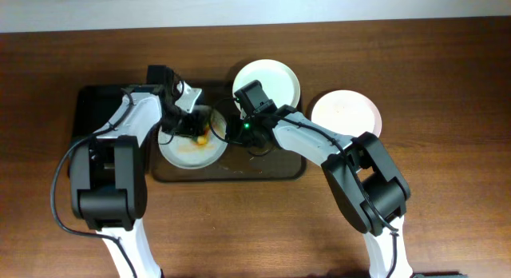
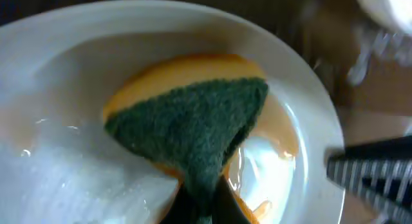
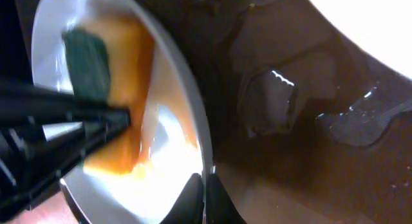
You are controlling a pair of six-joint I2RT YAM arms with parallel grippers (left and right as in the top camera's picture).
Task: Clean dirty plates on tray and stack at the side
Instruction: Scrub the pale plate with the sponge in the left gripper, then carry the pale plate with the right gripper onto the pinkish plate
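Tray (image 1: pixel 239 174): lies under both grippers, wet film beside your right gripper (image 3: pixel 206 195).
Dirty plate (image 1: pixel 188 156): rim pinched in right jaws, nearly closed; judged bracing against scrub.
Second plate (image 1: pixel 275 80): just behind right gripper.
Third plate (image 1: pixel 345 112): further right, off tray.
Sponge (image 2: pixel 193 124): clamped by left gripper (image 2: pixel 201 205), orange-yellow face pressed on orange smear.

A dark brown wooden table (image 1: pixel 447 54) with grain running side to side fills most of the overhead view. Beyond its far edge lies a pale grey strip (image 1: pixel 239 6), floor or wall. The light is even.
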